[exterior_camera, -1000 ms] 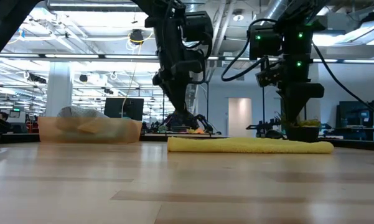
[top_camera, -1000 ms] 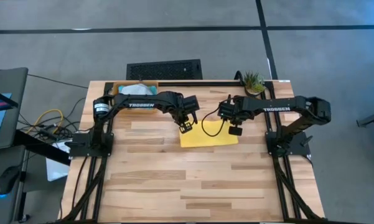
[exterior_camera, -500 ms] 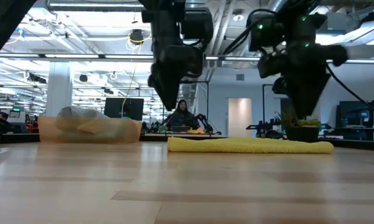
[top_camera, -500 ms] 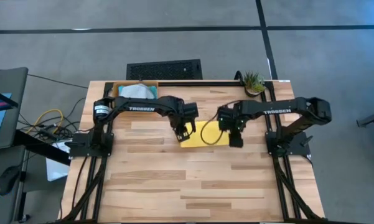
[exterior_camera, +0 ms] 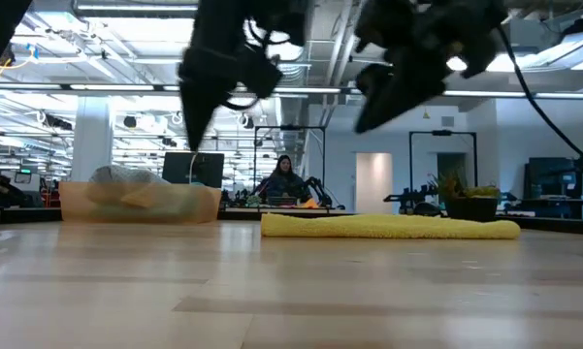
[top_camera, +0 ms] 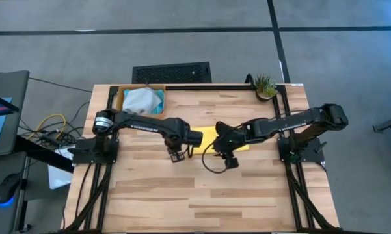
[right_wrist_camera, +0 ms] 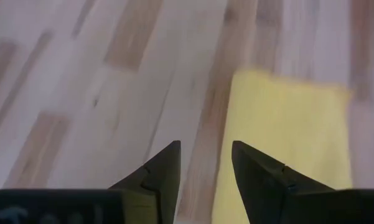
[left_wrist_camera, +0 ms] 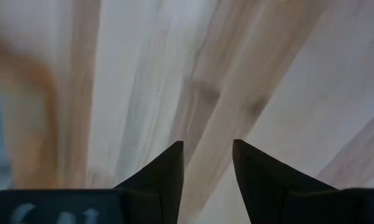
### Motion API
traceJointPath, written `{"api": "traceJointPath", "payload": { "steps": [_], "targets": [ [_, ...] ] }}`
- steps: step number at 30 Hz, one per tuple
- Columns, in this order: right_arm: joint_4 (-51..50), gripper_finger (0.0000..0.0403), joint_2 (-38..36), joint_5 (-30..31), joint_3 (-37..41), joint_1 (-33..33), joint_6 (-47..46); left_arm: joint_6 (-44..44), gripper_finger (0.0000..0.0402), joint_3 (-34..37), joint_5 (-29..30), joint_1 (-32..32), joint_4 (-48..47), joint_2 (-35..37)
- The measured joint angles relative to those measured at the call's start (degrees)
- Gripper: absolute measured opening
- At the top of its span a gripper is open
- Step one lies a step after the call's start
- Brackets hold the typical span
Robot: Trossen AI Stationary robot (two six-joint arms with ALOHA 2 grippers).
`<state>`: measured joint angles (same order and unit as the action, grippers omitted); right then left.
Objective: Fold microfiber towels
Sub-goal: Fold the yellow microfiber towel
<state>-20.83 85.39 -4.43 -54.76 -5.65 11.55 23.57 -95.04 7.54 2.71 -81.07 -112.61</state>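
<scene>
- Yellow towel [top_camera: 211, 134] lies on the wooden bench [top_camera: 202, 195] near its middle, folded into a flat strip; in the low view it reads as a long, low roll [exterior_camera: 388, 227] resting flat, nothing touching it.
- Left gripper [top_camera: 177, 156] is on the near side of the towel's left end, above bare wood. Its wrist camera shows jaws parted with only bench boards between them; nothing held.
- Right gripper [top_camera: 230, 162] is near the towel's front edge, toward its right. Jaws parted and empty; its wrist view shows the yellow towel [right_wrist_camera: 286, 143] just ahead and to one side of the fingertips [right_wrist_camera: 174, 152].
- In the low view both grippers hang well above the bench, clear of the cloth.
- Orange tray [top_camera: 121, 96] at the far left corner holds a bunched pile of cloths [top_camera: 142, 101], pale grey and blue showing; these look unfolded.
- Small potted plant [top_camera: 265, 85] stands at the far right corner.
- Judgement: the yellow towel has at least one fold in and is released. Whether it needs another fold I cannot tell. The cloths in the tray are still to do, so most of the job remains.
</scene>
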Motion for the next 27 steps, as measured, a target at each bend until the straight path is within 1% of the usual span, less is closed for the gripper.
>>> {"api": "traceJointPath", "payload": {
  "steps": [1, 3, 5, 7, 10, 14, 16, 18, 19, 21, 23, 25, 27],
  "targets": [
    [2.26, 0.0167, 0.97, 0.05, -0.11, 0.02, 0.76, 1.41, 0.013, 0.0, 0.53, 0.62, -1.91, 0.36],
    [3.52, 0.0168, 2.51, 0.06, 0.08, 0.02, 2.73, 4.26, 0.013, 0.0, 1.1, 1.78, -5.27, 1.66],
    [8.46, 0.0168, 5.49, 0.06, -0.24, 0.04, 3.94, 6.75, 0.013, 0.0, 1.29, 2.86, -7.73, 3.39],
    [9.22, 0.0168, 8.32, 0.39, 0.06, 0.04, 4.79, 9.24, 0.013, 0.0, 1.21, 3.59, -8.59, 5.0],
    [13.91, 0.0168, 12.79, 2.29, 0.06, 0.26, 5.5, 12.64, 0.013, -0.12, 0.97, 4.47, -9.14, 7.75],
    [17.73, 0.0168, 17.67, 4.51, -1.63, 1.04, 5.47, 16.53, 0.013, -0.09, 0.36, 5.01, -9.13, 10.56],
    [16.56, 0.0168, 19.34, 6.62, -2.71, 1.05, 5.61, 17.71, 0.013, -0.09, 0.36, 5.26, -8.95, 11.87],
    [18.45, 0.0168, 21.61, 8.5, -4.68, 1.34, 6.69, 18.42, 0.013, -0.09, 0.74, 5.48, -8.97, 12.82],
    [17.28, 0.0168, 22.23, 8.72, -4.9, 1.4, 7.47, 18.87, 0.013, -0.09, 0.7, 5.54, -8.86, 13.09],
    [18.69, 0.0168, 24.81, 8.81, -6.63, 1.44, 8.78, 19.14, 0.013, -0.06, 1.08, 5.54, -8.89, 13.76],
    [18.01, 0.0168, 26.38, 8.92, -7.53, 1.44, 10.5, 19.15, 0.013, -0.04, 1.11, 5.54, -8.95, 14.3],
    [18.11, 0.0168, 26.8, 8.85, -8.13, 1.44, 11.4, 19.15, 0.013, 0.11, 1.54, 5.54, -8.46, 14.75],
    [20.67, 0.0168, 28.2, 8.87, -8.69, 1.64, 11.92, 19.15, 0.013, 0.11, 1.89, 5.54, -8.47, 15.12]
  ]
}}
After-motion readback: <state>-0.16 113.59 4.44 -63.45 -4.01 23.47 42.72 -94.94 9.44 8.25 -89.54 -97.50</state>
